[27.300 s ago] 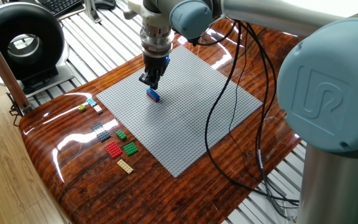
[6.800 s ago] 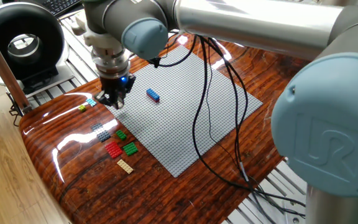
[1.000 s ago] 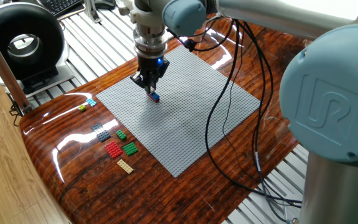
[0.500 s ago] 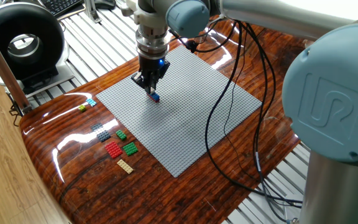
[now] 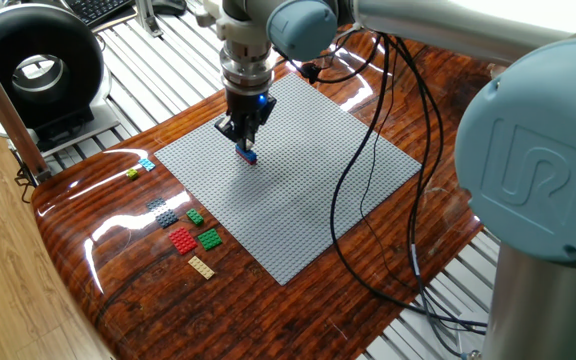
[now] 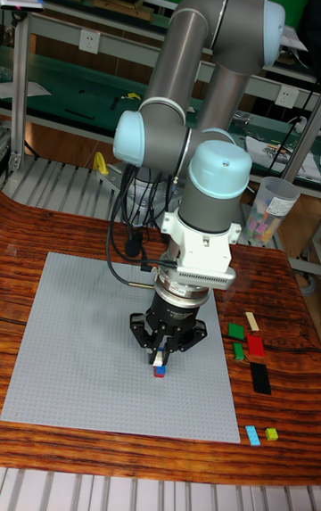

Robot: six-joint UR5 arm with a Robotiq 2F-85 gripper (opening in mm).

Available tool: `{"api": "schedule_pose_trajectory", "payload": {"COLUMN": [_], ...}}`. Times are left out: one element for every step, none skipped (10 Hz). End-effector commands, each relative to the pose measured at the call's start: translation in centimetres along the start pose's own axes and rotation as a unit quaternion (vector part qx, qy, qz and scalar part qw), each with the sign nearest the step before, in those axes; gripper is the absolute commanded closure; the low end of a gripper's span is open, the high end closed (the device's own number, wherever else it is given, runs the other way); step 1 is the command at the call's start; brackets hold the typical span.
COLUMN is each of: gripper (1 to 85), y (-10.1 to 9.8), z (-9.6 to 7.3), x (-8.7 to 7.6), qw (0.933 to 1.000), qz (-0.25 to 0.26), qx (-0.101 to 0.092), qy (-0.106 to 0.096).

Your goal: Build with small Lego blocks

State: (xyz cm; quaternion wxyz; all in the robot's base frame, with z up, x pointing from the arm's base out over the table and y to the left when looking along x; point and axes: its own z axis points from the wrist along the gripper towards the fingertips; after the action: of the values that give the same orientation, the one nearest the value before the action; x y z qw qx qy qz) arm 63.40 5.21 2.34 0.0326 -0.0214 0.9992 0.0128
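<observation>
Fixed view: the end effector [image 5: 245,146] points straight down over the grey baseplate [image 5: 298,190], its fingertips right at a small stack of blocks [image 5: 247,154] that shows blue with a bit of red underneath. The stack sits on the baseplate's studs, in the half nearer the loose pieces. Whether the fingers press the stack or merely flank it cannot be told from here. Left of the baseplate, on the bare wooden tabletop [image 5: 118,290], lie the spare small Lego blocks: a cyan one [image 5: 147,164], a yellow-green one [image 5: 133,174], two dark grey plates [image 5: 164,212], a small green one [image 5: 195,216], a red plate [image 5: 182,240], a larger green plate [image 5: 209,238] and a tan plate [image 5: 200,267]. All are well apart from the end effector. Black cables [image 5: 368,200] hang from the arm across the baseplate's far side.

Tall fixed view: the end effector [image 6: 160,358] stands upright above the baseplate [image 6: 80,359], fingers drawn close together around a pale piece on top of the blue-and-red stack [image 6: 160,370]; the grip itself is too small to confirm. The spare blocks [image 6: 250,355] lie beside the baseplate's right edge, nothing between them and the end effector.
</observation>
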Motion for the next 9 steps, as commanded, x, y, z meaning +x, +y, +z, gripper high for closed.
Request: {"api": "schedule_pose_trajectory", "payload": {"gripper": [84.3,84.3,84.3,84.3,84.3,84.3,84.3,84.3,84.3], "y": [0.2,0.3,0.3,0.4,0.3,0.2,0.3,0.4,0.6], "z": [-0.3,-0.3,-0.4,-0.5,-0.7,-1.1,-1.1,-1.0,-1.0], "x": [0.1,0.0,0.0,-0.2,-0.4,-0.5,-0.6,-0.8,-1.0], "qw": [1.0,1.0,1.0,1.0,1.0,0.9999,0.9999,1.0,1.0], "qz": [0.005,0.005,0.006,0.005,0.004,0.005,0.004,0.004,0.004], "qx": [-0.004,-0.004,-0.001,-0.001,0.002,0.005,0.003,0.001,-0.003], "qy": [0.0,0.0,0.003,0.003,0.004,0.01,0.009,0.007,0.005]}}
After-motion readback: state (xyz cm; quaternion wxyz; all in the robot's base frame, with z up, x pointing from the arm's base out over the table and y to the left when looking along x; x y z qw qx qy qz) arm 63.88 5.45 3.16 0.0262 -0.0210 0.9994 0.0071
